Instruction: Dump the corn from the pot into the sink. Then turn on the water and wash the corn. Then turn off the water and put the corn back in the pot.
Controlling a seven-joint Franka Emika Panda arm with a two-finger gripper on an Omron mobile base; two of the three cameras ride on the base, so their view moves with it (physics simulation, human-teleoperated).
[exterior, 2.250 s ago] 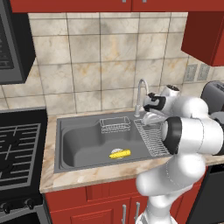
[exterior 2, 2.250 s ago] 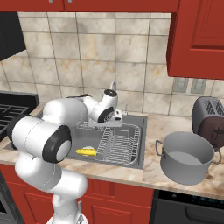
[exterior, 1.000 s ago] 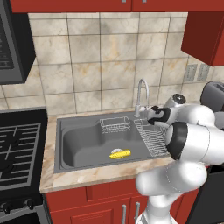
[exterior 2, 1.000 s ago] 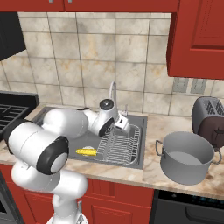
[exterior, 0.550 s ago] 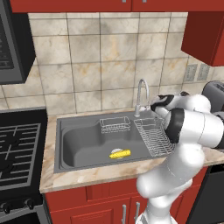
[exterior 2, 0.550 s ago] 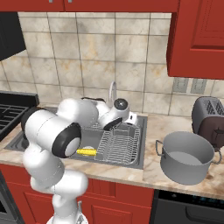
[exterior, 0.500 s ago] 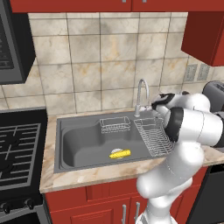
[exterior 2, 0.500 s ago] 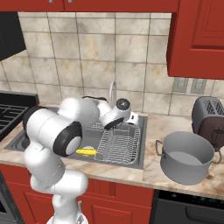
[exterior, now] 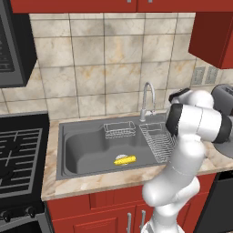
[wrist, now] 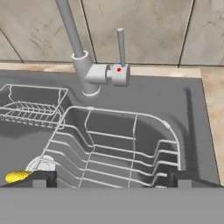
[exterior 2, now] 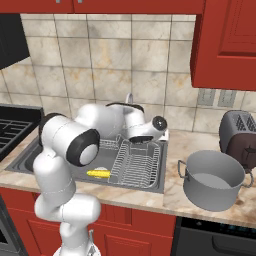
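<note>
The yellow corn (exterior: 124, 159) lies on the floor of the dark grey sink (exterior: 82, 148), near its front; it also shows as corn (exterior 2: 98, 173) and as corn (wrist: 17, 176) beside the silver drain (wrist: 41, 165). My gripper (wrist: 111, 180) hangs open over the right-hand wire rack (wrist: 118, 144), fingers wide apart and holding nothing. It faces the chrome tap (wrist: 72, 35) and the tap's upright lever (wrist: 121, 46), with a gap between. The grey pot (exterior 2: 215, 178) stands upright on the counter right of the sink. I see no water running.
A small wire basket (exterior: 119, 129) sits at the back of the basin. The dark toaster (exterior 2: 240, 132) stands behind the pot. A black stove (exterior: 20, 145) borders the sink's left side. Red cabinets (exterior 2: 225, 42) hang above the counter.
My hand has drifted right from beside the tap, out over the wire rack, and the elbow has swung round. The corn and the pot have stayed put.
</note>
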